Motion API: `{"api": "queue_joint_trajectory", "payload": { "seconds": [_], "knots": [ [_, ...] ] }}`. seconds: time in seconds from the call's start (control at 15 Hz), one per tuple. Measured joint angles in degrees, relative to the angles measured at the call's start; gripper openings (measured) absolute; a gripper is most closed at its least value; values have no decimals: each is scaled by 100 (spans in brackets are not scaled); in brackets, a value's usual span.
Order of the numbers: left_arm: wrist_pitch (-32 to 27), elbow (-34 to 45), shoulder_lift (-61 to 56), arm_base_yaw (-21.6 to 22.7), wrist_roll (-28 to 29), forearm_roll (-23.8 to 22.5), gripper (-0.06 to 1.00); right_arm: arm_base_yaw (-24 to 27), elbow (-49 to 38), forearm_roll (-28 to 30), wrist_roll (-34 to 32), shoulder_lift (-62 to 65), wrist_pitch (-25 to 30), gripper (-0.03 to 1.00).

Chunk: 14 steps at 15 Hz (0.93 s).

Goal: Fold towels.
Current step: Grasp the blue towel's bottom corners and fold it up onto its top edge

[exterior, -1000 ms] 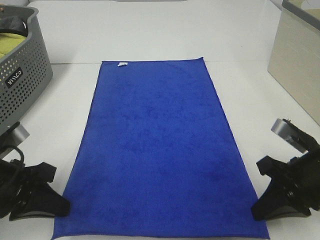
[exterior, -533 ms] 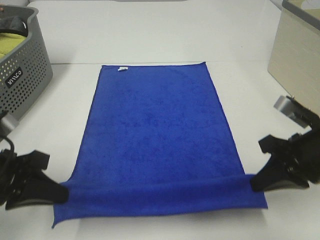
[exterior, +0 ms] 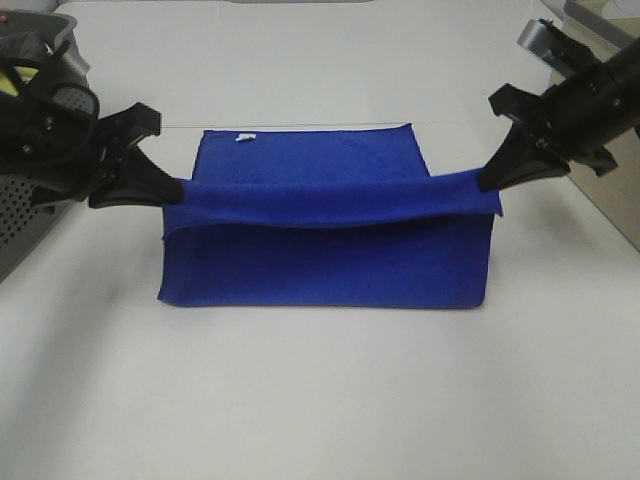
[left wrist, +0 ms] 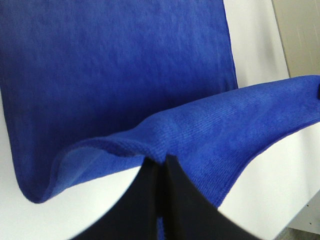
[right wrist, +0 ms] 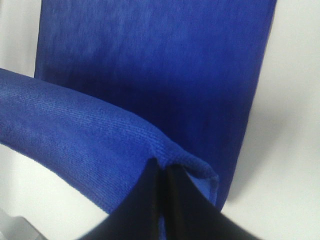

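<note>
**Towel [exterior: 320,255] in mid-fold.** The blue towel lay on the white table [exterior: 320,400]. Its near short edge was lifted as a sagging band across the cloth, short of the far edge bearing the white tag [exterior: 241,139]. A new crease formed the near side.

The left gripper [exterior: 178,190] was clamped on the left corner of the lifted edge, and the right gripper [exterior: 487,180] on the right corner. Both wrist views showed the jaws pinched tight on plush.

One second earlier the towel had lain flat at full length, with the grippers low at its near corners. The first half-fold was thus judged well advanced, with the edge not yet laid on the far edge or released. A grey basket [exterior: 15,225] stood at far left.
</note>
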<state>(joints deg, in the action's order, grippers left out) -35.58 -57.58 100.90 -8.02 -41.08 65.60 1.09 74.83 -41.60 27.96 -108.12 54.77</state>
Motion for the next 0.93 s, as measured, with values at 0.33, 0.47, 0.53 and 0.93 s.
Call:
{"api": "queue_joint_trajectory", "payload": {
  "seconds": [0.33, 0.47, 0.53, 0.93],
  "knots": [
    [0, -2177, 1421, 0, 613, -636, 1, 0, 2802, 92, -401, -1558, 458, 1],
    [6, -2882, 1885, 0, 642, -659, 1, 0, 3804, 92, -556, -2263, 602, 1],
    [11, -3231, 2114, 0, 642, -659, 1, 0, 4269, 92, -625, -2567, 670, 1],
    [963, -4452, 3019, 0, 556, -682, 1, -120, 5982, 166, -659, -3971, 350, 1]
  ]
}}
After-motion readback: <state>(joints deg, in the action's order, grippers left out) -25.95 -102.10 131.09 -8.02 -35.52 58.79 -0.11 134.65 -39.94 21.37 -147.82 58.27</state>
